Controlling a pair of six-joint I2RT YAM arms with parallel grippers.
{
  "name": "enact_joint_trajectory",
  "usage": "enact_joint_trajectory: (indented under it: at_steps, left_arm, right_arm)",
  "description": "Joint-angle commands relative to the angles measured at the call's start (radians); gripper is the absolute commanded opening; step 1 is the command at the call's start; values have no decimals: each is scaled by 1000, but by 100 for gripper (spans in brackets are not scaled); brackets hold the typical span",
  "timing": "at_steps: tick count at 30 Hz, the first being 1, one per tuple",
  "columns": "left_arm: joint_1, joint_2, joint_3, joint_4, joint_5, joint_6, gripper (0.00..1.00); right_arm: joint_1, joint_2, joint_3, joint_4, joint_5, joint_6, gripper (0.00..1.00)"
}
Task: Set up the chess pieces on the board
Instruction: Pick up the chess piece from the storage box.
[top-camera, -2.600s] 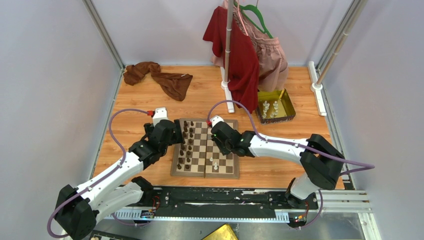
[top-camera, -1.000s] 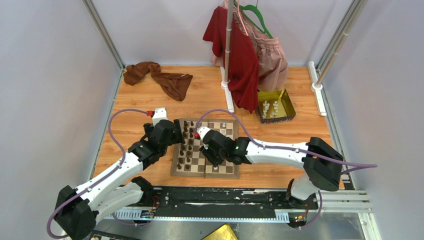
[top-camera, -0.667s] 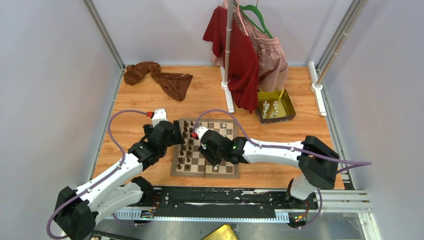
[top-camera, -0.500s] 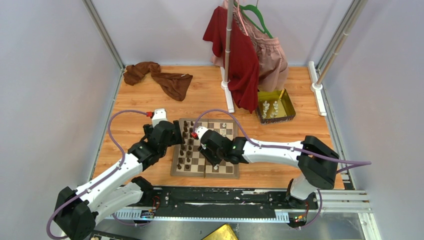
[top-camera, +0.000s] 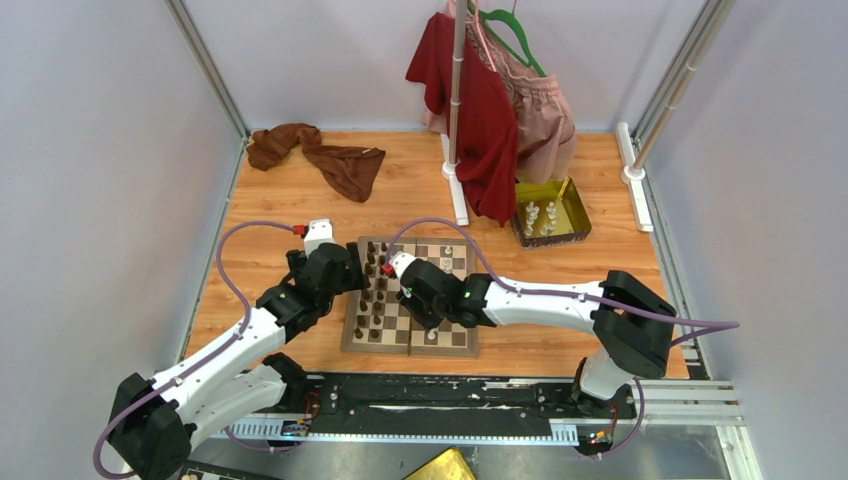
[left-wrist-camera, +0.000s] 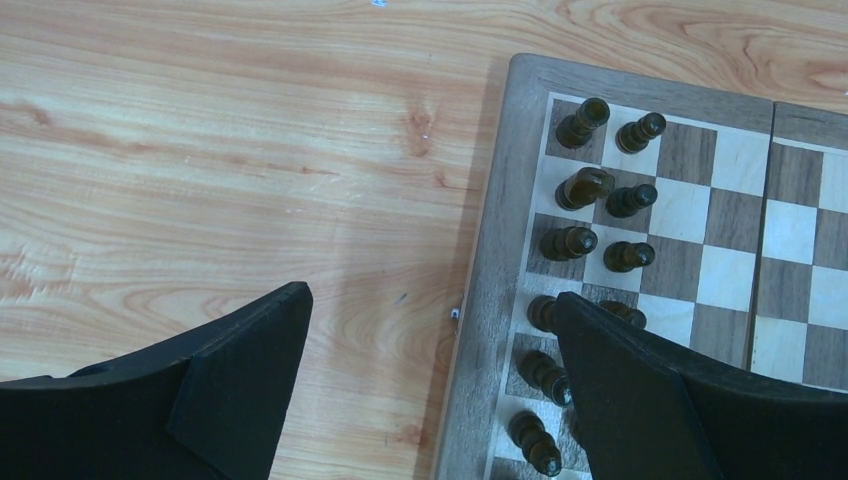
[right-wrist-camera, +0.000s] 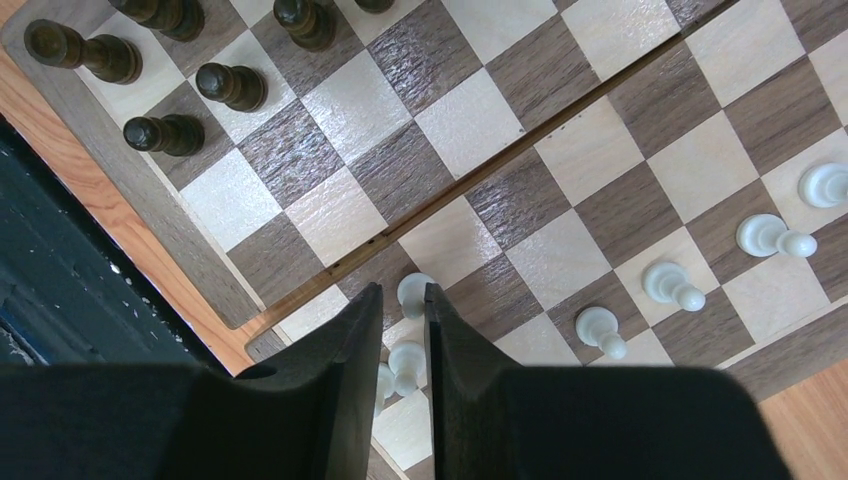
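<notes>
Far left on the light wooden tabletop (top-camera: 250, 215), a crumpled brown cloth (top-camera: 318, 157) lay well apart from the play. The left gripper (left-wrist-camera: 428, 293) hung over the left edge of the square wooden folding chessboard (left-wrist-camera: 497, 200), jaws spread wide and holding nothing, with one black finger above bare table and the other above the board's left squares. The board itself sat mid-table, near the arm bases, its centre seam running near to far. Down its left side the dark brown turned chess pieces (left-wrist-camera: 583, 187) stood in two columns. Just right of the seam, at the near edge of the board, was the right gripper (right-wrist-camera: 401, 290), its black fingers drawn in to a narrow slit. A small cream-white chess piece (right-wrist-camera: 412, 293) sat right at the fingertips, in the gap between them, and a second one (right-wrist-camera: 406, 358) showed through the slit behind it. Whether the pads pressed on either could not be told. Four more cream-white pieces (right-wrist-camera: 765, 236) stood in a line near the board's right edge. Further right and far back, a dark red garment (top-camera: 480, 120) and a pink one (top-camera: 545, 120) hung on a white pole stand (top-camera: 458, 90). Beside its foot a gold metal tray (top-camera: 577, 218) held a few cream figures (top-camera: 540, 215).
</notes>
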Motion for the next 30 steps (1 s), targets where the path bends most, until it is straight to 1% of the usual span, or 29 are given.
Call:
enact_joint_trajectory:
  at_steps: [1,6,12,16,25,30]
  left_arm:
    - [-9,-8,-9,13,-28,-12,100]
    - [-8,-5,-9,16,-28,-12,100]
    - [-9,0,-11,21,-24,-14,100]
    - [-8,3,-9,22,-22,-14,100]
    - [-8,2,-14,21,-23,-15,100]
    - [-8,-1,-14,20,-23,-16,100]
  right_arm:
    - [-13,16,1,18,-5,-6,24]
    - [-20,22,-8,21,-6,0,18]
    - [-25,23,-21,25,-8,5,17]
    - [-29,22,-24,25,-8,8,14]
    - [-28,22,-35,25,-14,14,19]
    - [-29,24,-37,25,-15,15,20]
